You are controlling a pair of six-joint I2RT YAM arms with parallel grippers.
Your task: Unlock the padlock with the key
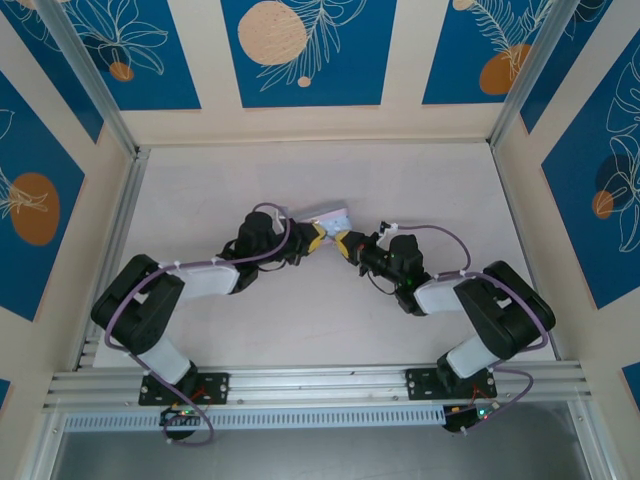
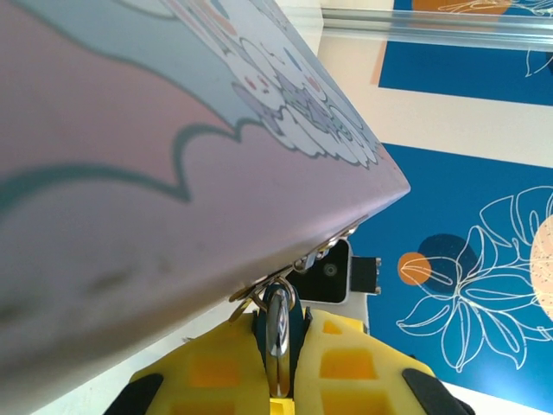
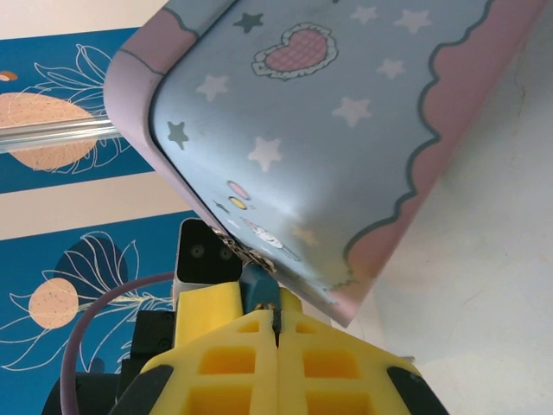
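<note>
Blue flowered walls (image 1: 305, 50) ring the pale bench (image 1: 320, 340). Closest in, the left tool (image 2: 278, 350) is clamped on the padlock (image 2: 278, 316), which hangs at 6 o'clock from the tin (image 2: 173, 173). The right tool (image 3: 276, 313), pressed together on what seems the key (image 3: 276, 322), meets it. Turning and opening look not yet done.

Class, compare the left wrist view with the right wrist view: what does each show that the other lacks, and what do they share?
Left wrist: the tin's pink side with a white drawing, and a silver loop, apparently the padlock's, pinched between the left fingers. Right wrist: the tin's blue face with stars and a heart, the teal padlock body at the tips of the shut right fingers, a dark sliver in their seam, probably the key, and bare table. Shared: the tin, yellow fingers, the blue flowered wall.
</note>
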